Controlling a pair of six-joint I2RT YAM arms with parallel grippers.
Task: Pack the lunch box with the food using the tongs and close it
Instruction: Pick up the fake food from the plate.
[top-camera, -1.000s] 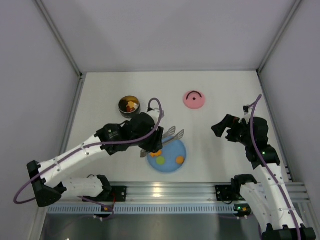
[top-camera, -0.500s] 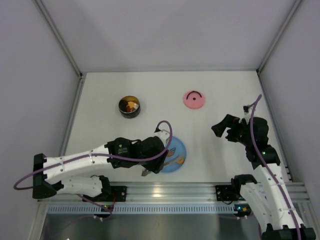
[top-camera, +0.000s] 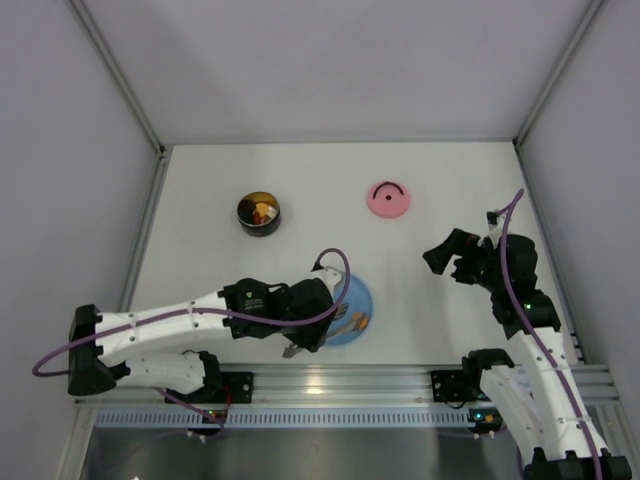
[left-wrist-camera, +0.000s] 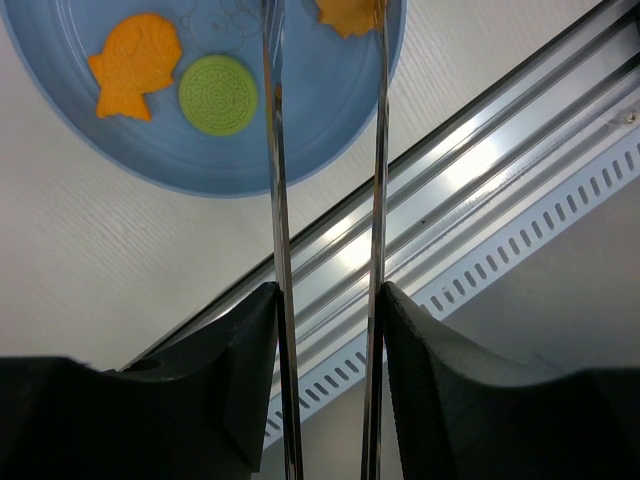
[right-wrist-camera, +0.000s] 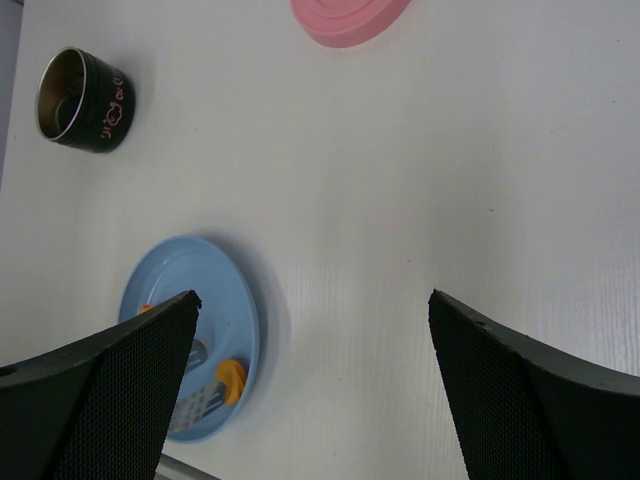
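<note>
My left gripper (left-wrist-camera: 327, 295) is shut on the silver tongs (left-wrist-camera: 274, 200), one slim arm against each finger. The tongs (top-camera: 347, 322) reach over the blue plate (top-camera: 358, 295), their tips by an orange food piece (top-camera: 359, 321). In the left wrist view an orange fish-shaped piece (left-wrist-camera: 135, 65) and a green round piece (left-wrist-camera: 218, 95) lie on the plate (left-wrist-camera: 320, 110), and another orange piece (left-wrist-camera: 350, 12) sits at the top edge. The lunch box (top-camera: 259, 213) stands open at the back left with food in it. My right gripper (right-wrist-camera: 312, 300) hangs open and empty at the right.
The pink lid (top-camera: 388, 198) with its dark handle lies at the back, right of the lunch box (right-wrist-camera: 85, 100). An aluminium rail (left-wrist-camera: 450, 190) runs along the table's near edge just beside the plate (right-wrist-camera: 190, 290). Grey walls close in the table's sides.
My left arm has swung back from beside the lunch box toward the near edge, carrying the tongs down over the plate. The right arm has not moved.
</note>
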